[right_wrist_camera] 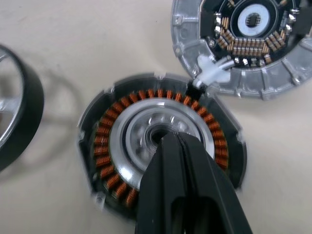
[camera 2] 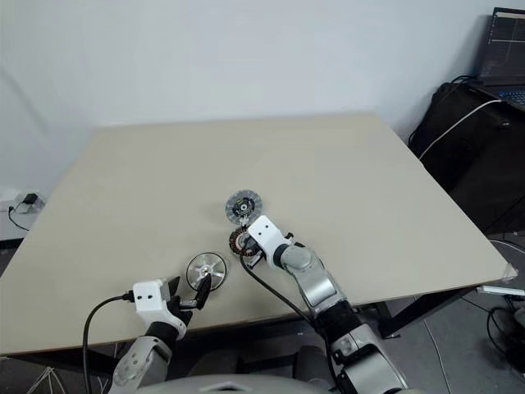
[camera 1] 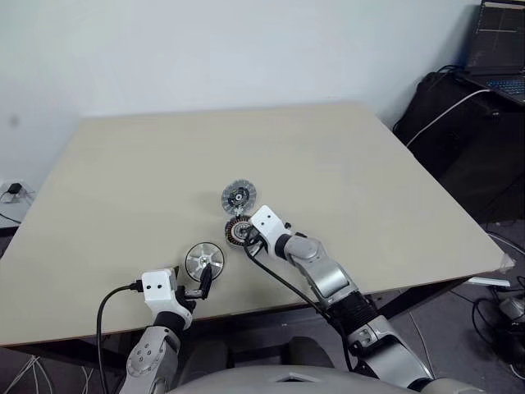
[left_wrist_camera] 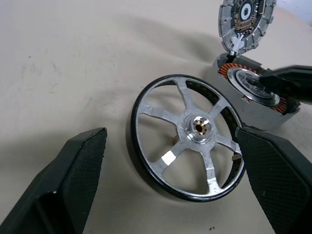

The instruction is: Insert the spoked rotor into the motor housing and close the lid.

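Note:
The spoked rotor (left_wrist_camera: pixel 200 127), a shiny silver wheel with a dark rim, lies flat on the table near its front edge. My left gripper (camera 1: pixel 194 281) is open, with one finger (left_wrist_camera: pixel 73 180) on each side of the rotor's near rim and neither touching it. Just right of the rotor sits the motor housing (right_wrist_camera: pixel 105 146), ringed with copper windings. My right gripper (right_wrist_camera: pixel 171 141) is shut, holds nothing, and its tips rest at the housing's centre. The lid (right_wrist_camera: pixel 253 73) lies open, inner side up, beyond the housing, joined to it by a small white piece (right_wrist_camera: pixel 214 72).
The beige table (camera 1: pixel 164 164) ends just in front of the rotor at its front edge (camera 1: pixel 271 310). A black bag (camera 1: pixel 459 123) with a laptop (camera 1: pixel 499 45) on it stands off the table's far right. Cables lie on the floor at the left.

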{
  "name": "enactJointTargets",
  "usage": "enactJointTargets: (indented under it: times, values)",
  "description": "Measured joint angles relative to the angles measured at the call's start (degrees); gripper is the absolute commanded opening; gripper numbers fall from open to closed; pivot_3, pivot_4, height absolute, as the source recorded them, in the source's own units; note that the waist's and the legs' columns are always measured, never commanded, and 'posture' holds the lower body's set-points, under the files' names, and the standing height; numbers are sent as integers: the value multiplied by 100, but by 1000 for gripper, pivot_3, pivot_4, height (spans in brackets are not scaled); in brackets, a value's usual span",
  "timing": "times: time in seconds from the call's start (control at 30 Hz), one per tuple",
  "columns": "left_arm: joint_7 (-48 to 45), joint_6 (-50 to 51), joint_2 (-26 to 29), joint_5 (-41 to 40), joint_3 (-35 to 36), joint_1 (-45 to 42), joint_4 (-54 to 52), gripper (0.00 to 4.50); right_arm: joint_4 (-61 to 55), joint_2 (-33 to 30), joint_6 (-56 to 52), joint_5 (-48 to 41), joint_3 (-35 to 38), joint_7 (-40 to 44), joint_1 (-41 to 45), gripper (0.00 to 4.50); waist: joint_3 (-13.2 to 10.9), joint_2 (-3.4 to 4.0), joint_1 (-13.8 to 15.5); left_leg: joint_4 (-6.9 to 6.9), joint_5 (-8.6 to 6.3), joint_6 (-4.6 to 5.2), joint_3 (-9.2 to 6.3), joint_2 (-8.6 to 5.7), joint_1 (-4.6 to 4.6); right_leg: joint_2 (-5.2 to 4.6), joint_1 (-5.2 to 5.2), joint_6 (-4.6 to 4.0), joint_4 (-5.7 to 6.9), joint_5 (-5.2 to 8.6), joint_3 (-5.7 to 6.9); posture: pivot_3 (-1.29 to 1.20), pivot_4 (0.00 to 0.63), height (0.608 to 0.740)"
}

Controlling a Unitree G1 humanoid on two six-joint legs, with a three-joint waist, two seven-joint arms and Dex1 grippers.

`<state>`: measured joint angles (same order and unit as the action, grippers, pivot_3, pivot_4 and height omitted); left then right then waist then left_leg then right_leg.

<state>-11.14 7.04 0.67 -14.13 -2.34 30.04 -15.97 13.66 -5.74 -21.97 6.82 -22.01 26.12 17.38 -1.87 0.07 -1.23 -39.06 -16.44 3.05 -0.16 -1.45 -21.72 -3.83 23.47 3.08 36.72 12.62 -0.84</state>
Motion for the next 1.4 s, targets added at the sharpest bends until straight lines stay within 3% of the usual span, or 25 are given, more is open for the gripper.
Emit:
enactJointTargets:
  times: [0.17, 0.53, 0.73, 0.9, 1.4]
  values:
    - [-12, 29, 7, -1, -7, -11, -8, 4500, -293, -31, -169, -44, 1, 17, -103, 22, 0, -1, 1, -2, 0, 0, 0, 1, 1, 1, -1, 21, 2, 12, 0, 0, 0, 740]
    - [-13, 95, 14, -1, -38, -52, -8, 4500, -75, 533, 61, -58, 27, -237, 597, 22, -1, -2, -5, 2, 0, -1, -1, 0, 0, 4, 2, 0, -1, -1, -1, 0, 0, 740]
    - [-8, 95, 10, -1, -31, -33, -9, 4500, 355, 312, 66, 34, -152, -149, 221, 22, -2, -1, -5, 2, -1, -1, 0, -2, 0, -2, 2, -2, 0, -1, -1, 0, 0, 740]
    - [-10, 94, 8, -1, -24, -8, -13, 4500, -74, -28, -18, 70, -174, 58, -9, 22, 10, 6, -21, 0, -1, -1, -1, 1, 4, 0, -1, 16, 3, 11, -1, 0, 0, 740]
    - [-23, 91, 59, -2, -10, -115, -12, 4500, -192, 323, -22, -49, -8, -34, 397, 22, 6, 5, -12, 1, -1, -1, -1, 1, 2, 4, 1, -1, 2, 0, -2, 0, 0, 740]
